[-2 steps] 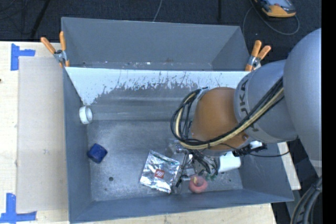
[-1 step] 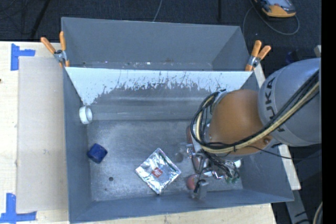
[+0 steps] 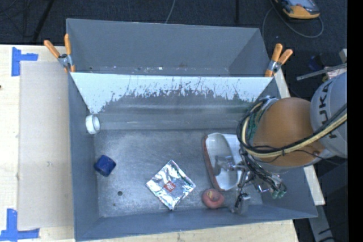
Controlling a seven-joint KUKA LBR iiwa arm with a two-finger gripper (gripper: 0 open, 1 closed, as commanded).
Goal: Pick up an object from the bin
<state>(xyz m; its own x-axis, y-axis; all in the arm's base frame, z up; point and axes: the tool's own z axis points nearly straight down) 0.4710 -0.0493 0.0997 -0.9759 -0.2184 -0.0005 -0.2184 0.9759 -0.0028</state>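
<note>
Your gripper [image 3: 244,192] sits low in the bin's [image 3: 164,48] near right corner, and the closest thing to it is a small reddish round object [image 3: 213,197] lying on the floor just to its left. Nothing shows plainly as clamped in the gripper. Its metal parts and wiring crowd together there, so you cannot tell whether it stands apart or together.

Just behind the round object lies a white oval piece with a brown rim [image 3: 218,150]. Its lower right part is covered by the gripper, so you cannot judge whether the two touch.

Further left, a crumpled silver foil packet [image 3: 170,184] with a red mark lies flat. A small blue block [image 3: 105,165] sits well apart near the left wall, and a white cylinder [image 3: 91,123] rests against that wall.

The orange wrist cover [image 3: 286,127] and looped cables [image 3: 249,122] hide the floor at the right, and the arm is cut off at the edge.
</note>
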